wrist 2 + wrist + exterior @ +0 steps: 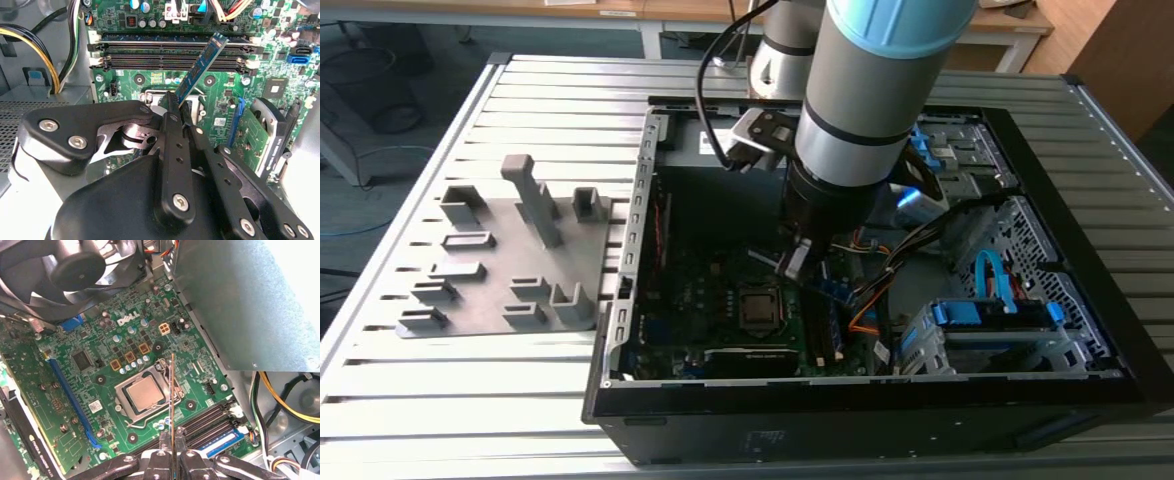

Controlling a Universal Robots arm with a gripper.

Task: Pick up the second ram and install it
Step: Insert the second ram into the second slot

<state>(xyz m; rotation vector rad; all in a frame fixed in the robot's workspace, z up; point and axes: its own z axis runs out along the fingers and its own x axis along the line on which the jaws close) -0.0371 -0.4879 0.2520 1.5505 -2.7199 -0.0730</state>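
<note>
My gripper (178, 107) is shut on the second ram (202, 67), a narrow blue-green stick that tilts up out of the fingers. It hangs above the motherboard, over the black memory slots (170, 55) and apart from them. In the first wrist view the second ram (172, 390) shows edge-on, rising from the gripper (172, 436) past the processor socket (145, 392) beside the memory slots (202, 422). A blue stick (223, 442) lies in the outermost slot. In the exterior view the gripper (798, 268) reaches down inside the open computer case (881, 405).
A grey fixture plate (507, 260) with upright pegs lies on the slatted table at the exterior view's left. Yellow and orange cables (50, 55) run beside the board. A black fan (75, 265), a drive cage (987, 320) and a long blue card slot (72, 400) crowd the case.
</note>
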